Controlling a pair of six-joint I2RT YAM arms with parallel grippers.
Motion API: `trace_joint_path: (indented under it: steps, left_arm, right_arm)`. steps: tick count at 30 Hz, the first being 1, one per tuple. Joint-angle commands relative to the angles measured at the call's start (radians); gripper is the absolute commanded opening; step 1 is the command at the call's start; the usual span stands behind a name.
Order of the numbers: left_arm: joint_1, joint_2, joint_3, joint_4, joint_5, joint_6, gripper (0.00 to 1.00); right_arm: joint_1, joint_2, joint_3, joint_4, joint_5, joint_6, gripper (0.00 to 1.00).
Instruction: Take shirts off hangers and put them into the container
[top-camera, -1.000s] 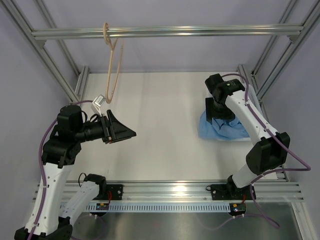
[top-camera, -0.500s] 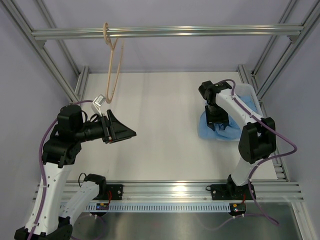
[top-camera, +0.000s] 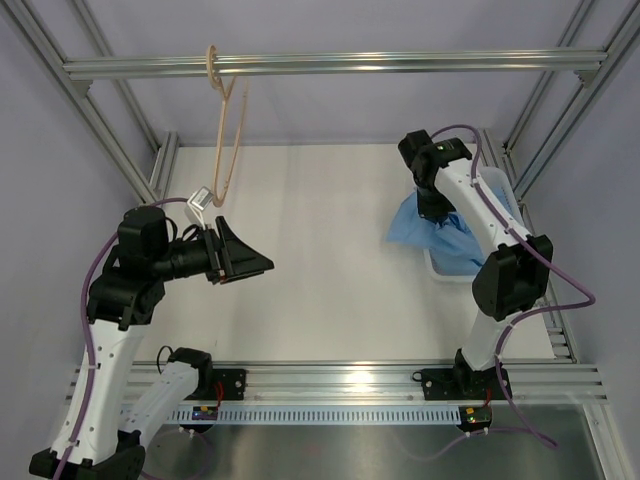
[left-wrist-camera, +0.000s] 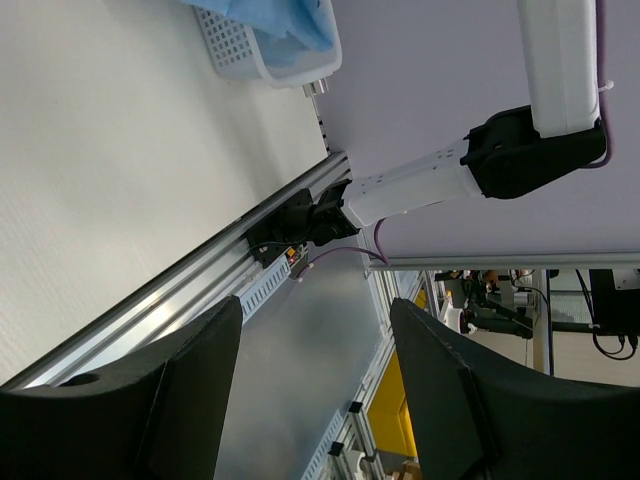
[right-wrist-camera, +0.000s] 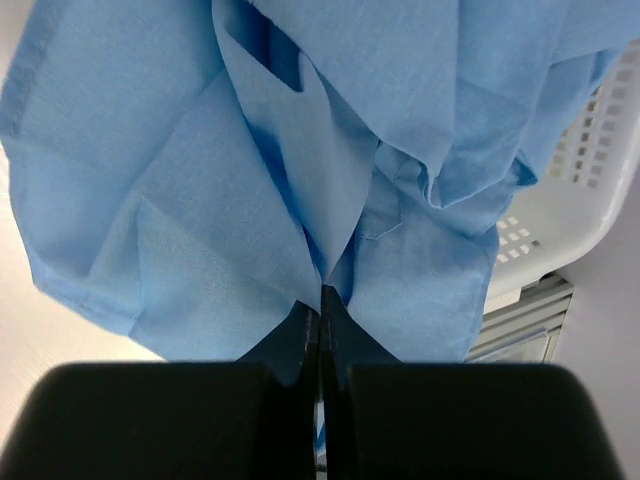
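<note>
1. Your right gripper (top-camera: 432, 205) is clenched on the shirt (top-camera: 425, 225). In the right wrist view its two fingers are pressed together on a fold of the blue cloth (right-wrist-camera: 250, 150).
2. The right gripper is over the middle of the basket's left side.
3. Part of the shirt lies inside the basket. The rest spills over the basket's left side and spreads out to the left of it, above the table (top-camera: 320, 230). You cannot tell if that part touches the table.
4. In the right wrist view the white basket (right-wrist-camera: 590, 190) shows to the right of the cloth, with its holes in the wall.
5. Your left gripper (top-camera: 245, 262) is released. Its fingers stand wide apart in the left wrist view (left-wrist-camera: 315, 310). It is well apart from the basket, far to the left of it, and it points toward the basket (left-wrist-camera: 290, 70).
6. The hanger (top-camera: 228, 140) hangs by its hook from the top rail (top-camera: 400, 63). It is far to the left of the basket and farther back.
</note>
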Motion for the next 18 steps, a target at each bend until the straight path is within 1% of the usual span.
trace_joint_path:
  steps: [1, 2, 5, 6, 7, 9, 10, 13, 18]
  left_arm:
    - [-0.003, 0.006, -0.003, 0.039, 0.048, -0.017, 0.66]
    - [-0.003, 0.008, -0.005, 0.042, 0.048, -0.019, 0.66]
    - [-0.001, 0.009, -0.008, 0.041, 0.05, -0.02, 0.66]
    - [-0.001, 0.011, -0.008, 0.042, 0.05, -0.022, 0.66]
    - [-0.003, 0.009, -0.006, 0.042, 0.05, -0.02, 0.66]
    - [-0.001, 0.014, -0.006, 0.042, 0.05, -0.02, 0.66]
    - [-0.001, 0.012, -0.005, 0.041, 0.05, -0.023, 0.66]
    - [-0.001, 0.02, 0.004, 0.034, 0.051, -0.017, 0.66]
    - [-0.003, 0.023, 0.004, 0.027, 0.044, -0.014, 0.66]
  right_arm:
    - [-0.024, 0.004, 0.143, -0.16, 0.138, 0.048, 0.0]
    - [-0.037, 0.007, 0.202, -0.174, 0.15, 0.056, 0.0]
    - [-0.116, 0.02, 0.292, -0.195, 0.178, 0.056, 0.0]
    - [-0.139, 0.027, 0.307, -0.2, 0.186, 0.056, 0.0]
    - [-0.189, 0.033, 0.316, -0.204, 0.186, 0.054, 0.0]
    - [-0.235, 0.042, 0.32, -0.198, 0.186, 0.059, 0.0]
    - [-0.27, 0.045, 0.312, -0.189, 0.189, 0.057, 0.0]
    - [-0.3, 0.066, 0.258, -0.168, 0.238, 0.049, 0.0]
    - [-0.332, 0.094, 0.071, -0.073, 0.243, 0.04, 0.0]
